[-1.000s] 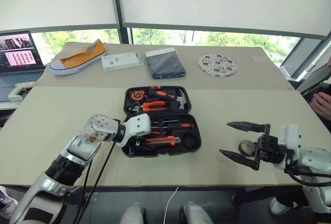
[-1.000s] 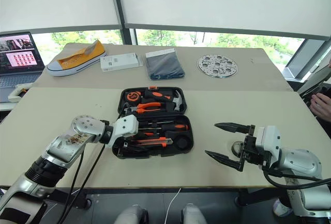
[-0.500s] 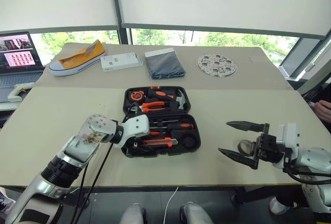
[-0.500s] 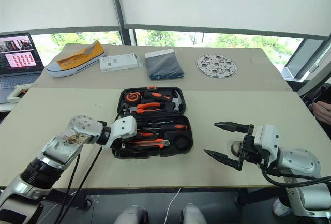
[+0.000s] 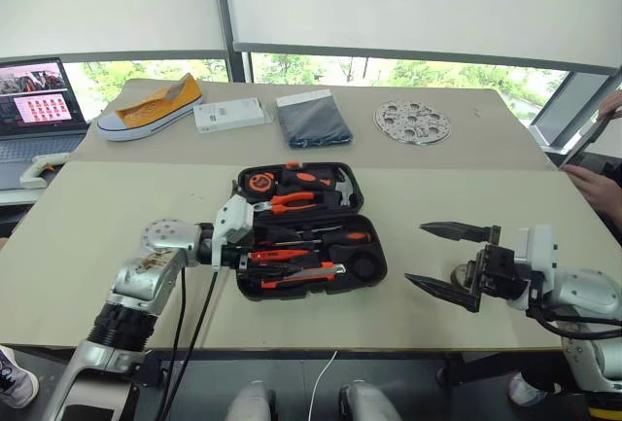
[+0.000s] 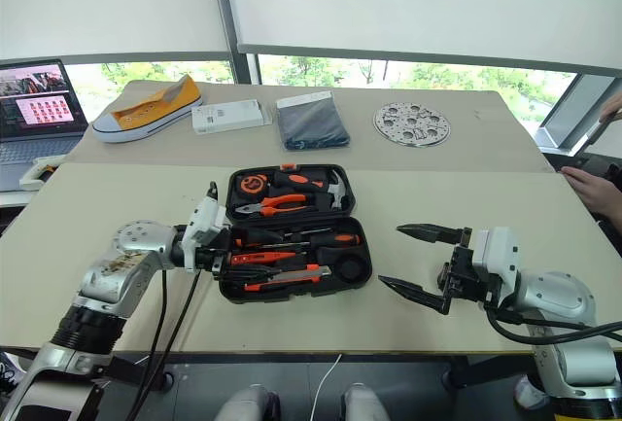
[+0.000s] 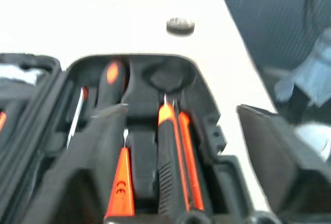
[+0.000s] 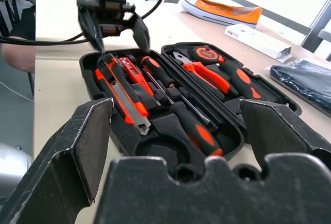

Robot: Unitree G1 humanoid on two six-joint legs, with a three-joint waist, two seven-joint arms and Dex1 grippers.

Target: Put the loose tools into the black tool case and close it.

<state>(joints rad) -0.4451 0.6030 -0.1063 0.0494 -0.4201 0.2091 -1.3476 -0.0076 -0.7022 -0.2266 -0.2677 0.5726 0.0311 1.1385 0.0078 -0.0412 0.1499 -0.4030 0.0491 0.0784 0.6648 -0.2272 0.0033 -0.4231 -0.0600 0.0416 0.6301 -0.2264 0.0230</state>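
The black tool case (image 5: 309, 231) lies open mid-tabletop (image 5: 97, 217), screwdrivers (image 5: 321, 237) and knife (image 5: 303, 272) slotted. Left pincer (image 6: 222, 246), released and empty, hovers at its nine o'clock edge; right pincer (image 5: 449, 258) gapes empty at three o'clock. Packing looks done; next, swing the lid shut.

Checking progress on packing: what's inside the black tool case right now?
The open black tool case holds orange-handled pliers, a tape measure, screwdrivers and a utility knife. The left end effector covers its left edge.

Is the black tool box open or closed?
Open. The case lies flat on the table with both halves spread, so the screwdrivers and pliers inside show.
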